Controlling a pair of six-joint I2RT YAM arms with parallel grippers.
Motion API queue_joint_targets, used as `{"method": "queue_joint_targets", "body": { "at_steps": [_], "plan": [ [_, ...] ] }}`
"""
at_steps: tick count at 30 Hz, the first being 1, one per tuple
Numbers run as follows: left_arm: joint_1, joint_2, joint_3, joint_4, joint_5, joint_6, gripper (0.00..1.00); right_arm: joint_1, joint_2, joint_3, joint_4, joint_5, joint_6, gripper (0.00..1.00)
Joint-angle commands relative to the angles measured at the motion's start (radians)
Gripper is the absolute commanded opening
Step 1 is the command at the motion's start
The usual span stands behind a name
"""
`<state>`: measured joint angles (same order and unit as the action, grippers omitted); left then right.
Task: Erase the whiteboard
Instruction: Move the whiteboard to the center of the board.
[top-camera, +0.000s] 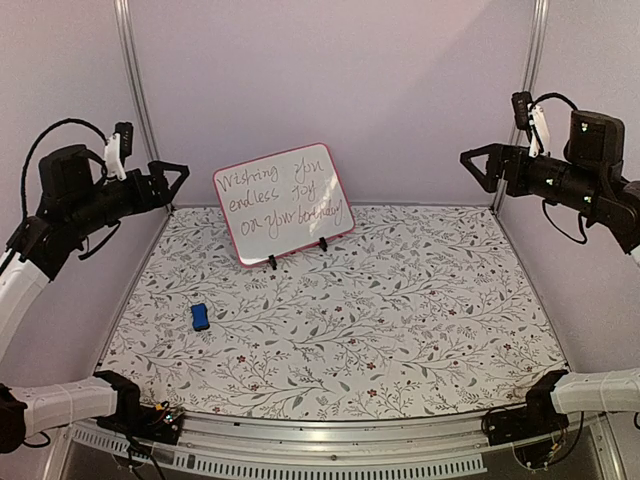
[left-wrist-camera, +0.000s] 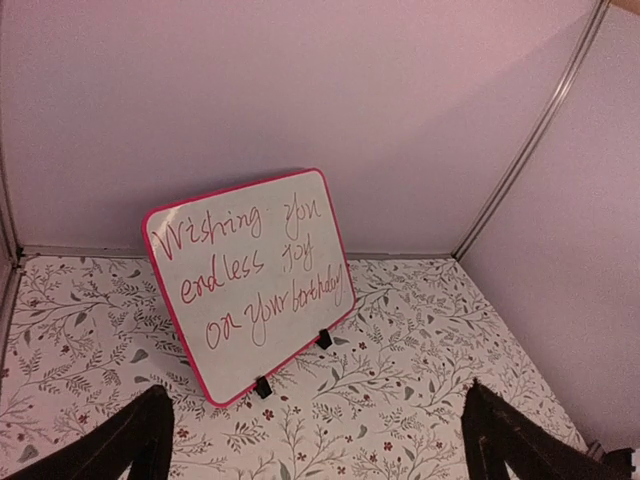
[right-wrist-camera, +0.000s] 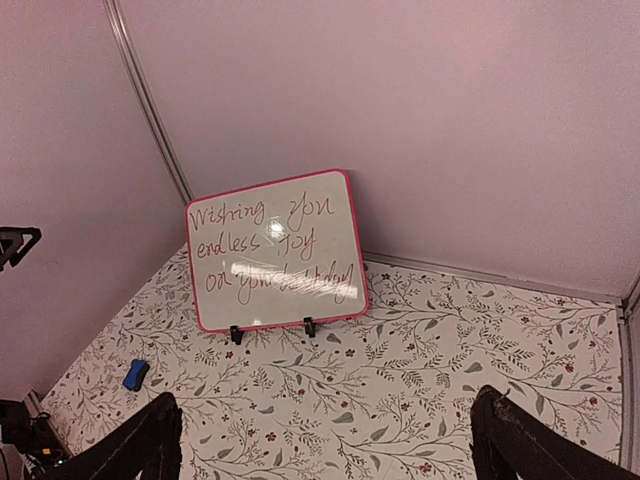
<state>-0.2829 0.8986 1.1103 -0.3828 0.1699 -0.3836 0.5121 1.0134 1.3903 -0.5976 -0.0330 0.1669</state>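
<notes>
Whiteboard (top-camera: 283, 203), covered in writing, is propped leaning on clip feet (top-camera: 272, 262) at upper centre. Upper left, the left gripper (top-camera: 175, 183) is held spread and empty. The blue eraser (top-camera: 200, 316) is left lower left. Upper right, the right gripper (top-camera: 478, 170) is likewise spread, apparently raised clear.

Top external: looks down and forward from high behind the arm bases, whole table (top-camera: 420, 330) in frame. Left wrist: raised, aimed toward the back right corner. Right wrist: raised, aimed toward the back left corner. Shared by all three, near mid-frame: the whiteboard (top-camera: 283, 203).
</notes>
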Motion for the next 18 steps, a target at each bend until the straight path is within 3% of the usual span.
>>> {"method": "queue_joint_targets", "body": {
  "at_steps": [1,18],
  "plan": [
    [-0.002,0.000,-0.017,-0.067,-0.053,-0.027,1.00,-0.009,-0.011,-0.014,0.042,-0.015,-0.014,0.99],
    [-0.098,0.049,-0.080,-0.042,-0.168,-0.070,1.00,-0.012,0.066,-0.106,0.094,-0.026,-0.040,0.99]
  ]
}}
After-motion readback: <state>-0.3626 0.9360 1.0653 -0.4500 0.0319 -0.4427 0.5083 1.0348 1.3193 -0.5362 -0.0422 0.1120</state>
